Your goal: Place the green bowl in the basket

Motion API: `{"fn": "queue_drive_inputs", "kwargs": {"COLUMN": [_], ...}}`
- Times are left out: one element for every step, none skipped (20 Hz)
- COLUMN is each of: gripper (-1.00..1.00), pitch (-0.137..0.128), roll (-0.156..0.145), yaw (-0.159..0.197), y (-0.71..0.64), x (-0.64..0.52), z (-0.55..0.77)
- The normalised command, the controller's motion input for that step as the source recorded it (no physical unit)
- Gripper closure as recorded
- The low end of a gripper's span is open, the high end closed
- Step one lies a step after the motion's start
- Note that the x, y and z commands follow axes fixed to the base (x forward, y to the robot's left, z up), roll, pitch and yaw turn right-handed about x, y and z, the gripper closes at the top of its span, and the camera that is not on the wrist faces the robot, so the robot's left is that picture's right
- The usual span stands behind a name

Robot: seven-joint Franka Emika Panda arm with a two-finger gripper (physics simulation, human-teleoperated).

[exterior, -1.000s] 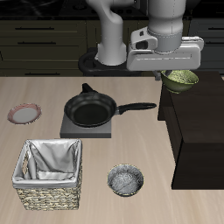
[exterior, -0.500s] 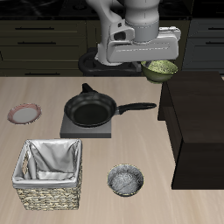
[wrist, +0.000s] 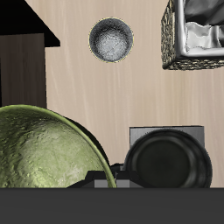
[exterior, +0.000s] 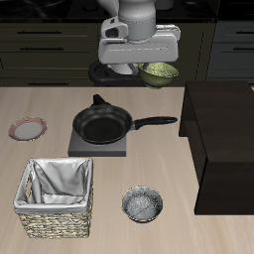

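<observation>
The green bowl [exterior: 159,71] hangs from my gripper [exterior: 156,65], high above the back of the table, behind the frying pan's handle. It fills much of the wrist view [wrist: 44,149], olive with a lighter mottled inside. The fingers show in the wrist view, shut on the bowl's rim. The basket [exterior: 56,198], woven wicker with a grey-white cloth lining, stands near the table's front edge, far from the gripper. It also shows in the wrist view [wrist: 194,35].
A black frying pan [exterior: 103,125] sits on a grey square stand [exterior: 99,146] mid-table. A grey-blue speckled bowl [exterior: 143,204] lies beside the basket. A pink-rimmed plate [exterior: 27,129] lies farther back. A dark cabinet [exterior: 223,139] stands at the table's side.
My gripper has carried the green bowl sideways from above the dark cabinet toward the middle of the table, and slightly higher. Nothing on the table has moved.
</observation>
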Motion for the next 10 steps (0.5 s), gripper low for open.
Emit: {"fn": "queue_drive_inputs", "kwargs": {"gripper": [1.00,1.00,1.00,1.00,1.00,1.00,1.00,1.00,1.00,1.00], "pitch": [-0.027,0.069,-0.083,-0.071,0.045,-0.119,-0.028,-0.114,-0.026,0.007], "roll": [-0.035,0.012,0.000,-0.048,-0.053,-0.092,0.035,-0.047,-0.008,-0.049], "yaw": [0.002,-0.042,0.049,0.013,-0.018,0.029,0.029,0.021,0.009,-0.035], "y": [-0.40,-0.33,-0.20,-0.31,-0.56,-0.85,-0.12,-0.68,-0.31,-0.38], "x": [-0.08,-0.09,-0.12,-0.05,0.00,0.05,0.00,0.18,0.23,0.20], "z": [0.05,-0.02,0.15,0.08,0.08,0.31,0.10,0.36,0.19,0.13]}}
